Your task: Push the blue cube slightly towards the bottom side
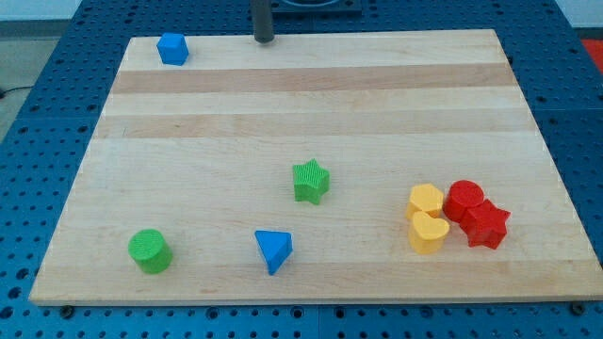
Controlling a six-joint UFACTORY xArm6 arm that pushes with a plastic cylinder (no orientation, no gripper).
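Note:
The blue cube [172, 48] sits near the top left corner of the wooden board [311, 104]. My tip [263, 40] is at the board's top edge, to the right of the blue cube and well apart from it. The dark rod rises out of the view's top.
A green star [310, 181] lies mid-board. A blue triangle [273, 250] and a green cylinder [149, 250] lie near the bottom left. At the right sit two yellow blocks [426, 217], a red cylinder [463, 199] and a red star [486, 226], clustered together.

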